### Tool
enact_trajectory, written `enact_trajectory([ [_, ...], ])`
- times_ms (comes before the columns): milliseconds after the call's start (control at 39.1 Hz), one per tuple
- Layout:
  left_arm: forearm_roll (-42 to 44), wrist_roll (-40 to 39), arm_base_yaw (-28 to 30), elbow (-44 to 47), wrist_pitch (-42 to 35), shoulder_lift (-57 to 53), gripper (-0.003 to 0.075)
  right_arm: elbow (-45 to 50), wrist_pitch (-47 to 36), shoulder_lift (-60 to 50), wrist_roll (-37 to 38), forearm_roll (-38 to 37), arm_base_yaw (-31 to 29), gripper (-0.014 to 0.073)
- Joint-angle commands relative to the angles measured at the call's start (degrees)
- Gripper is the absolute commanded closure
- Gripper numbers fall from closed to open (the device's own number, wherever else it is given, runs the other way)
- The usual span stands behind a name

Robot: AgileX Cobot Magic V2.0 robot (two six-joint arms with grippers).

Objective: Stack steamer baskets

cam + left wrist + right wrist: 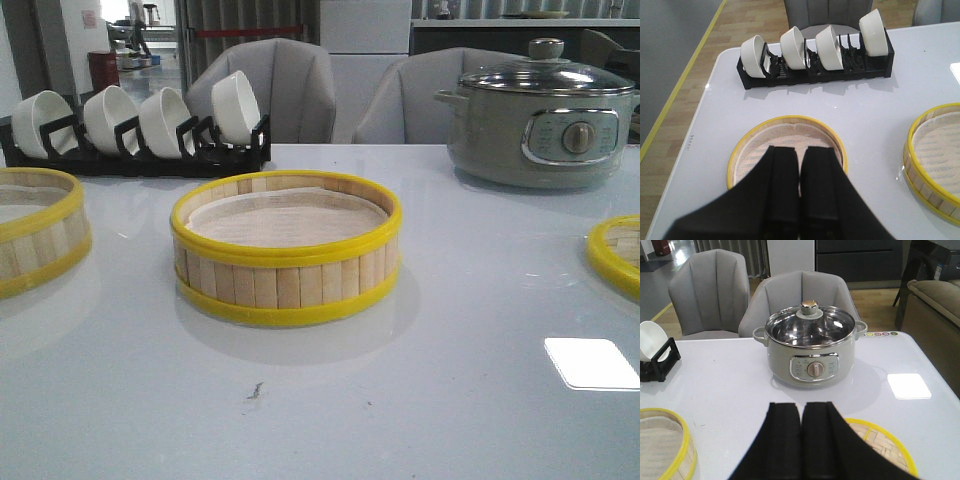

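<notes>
In the front view the left steamer basket [35, 235] runs off the left edge, and the yellow-rimmed lid [615, 255] off the right. The left gripper [800, 200] covers the near part of that basket's liner; the right gripper [801, 445] hides much of the lid.

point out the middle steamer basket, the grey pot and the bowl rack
middle steamer basket [285, 275], front view, on its slatted front wall
grey pot [812, 357], right wrist view, on its body above the dial
bowl rack [815, 77], left wrist view, on the black front rail
</notes>
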Motion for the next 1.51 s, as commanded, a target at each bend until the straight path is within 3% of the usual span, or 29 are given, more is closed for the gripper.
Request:
enact_trajectory([
  [0,0.4,0.0,-0.2,-2.1,-3.5,-0.4,0.0635,-2.4,-5.2,0.3,0.1,-0.1,0.0,0.0547],
  [588,-4.6,0.0,-0.2,-2.1,0.2,-0.4,0.0635,-2.4,-4.4,0.5,0.1,-0.1,0.0,0.0536],
  [664,-4.6,0.0,-0.2,-2.1,1.6,-0.4,0.0635,-2.4,-3.5,0.7,0.1,-0.1,0.0,0.0447],
  [792,-5.8,0.0,-0.2,-2.1,4.0,-0.1,0.0632,-2.4,-1.3,0.7,0.1,-0.2,0.0,0.0192],
  [894,-9.1,2.8,-0.2,-2.1,4.6,0.6,0.0623,-2.4,0.7,0.7,0.1,-0.2,0.0,0.0173],
  [996,-11.6,4.5,-0.2,-2.1,5.0,1.9,0.0519,-2.4,1.5,0.7,0.1,-0.2,0.0,0.0174],
  [1124,-11.8,4.5,-0.2,-2.1,5.2,4.6,0.0282,-2.4,2.0,0.7,0.1,1.2,0.0,0.0174],
  [1175,-12.9,4.3,-0.2,-2.1,5.3,6.0,0.0230,-2.3,2.1,0.7,0.1,2.0,0.0,0.0174],
  [1482,-17.0,4.6,-0.2,-2.1,2.6,19.3,0.0267,-2.3,3.6,0.7,0.1,3.4,0.0,0.0174],
])
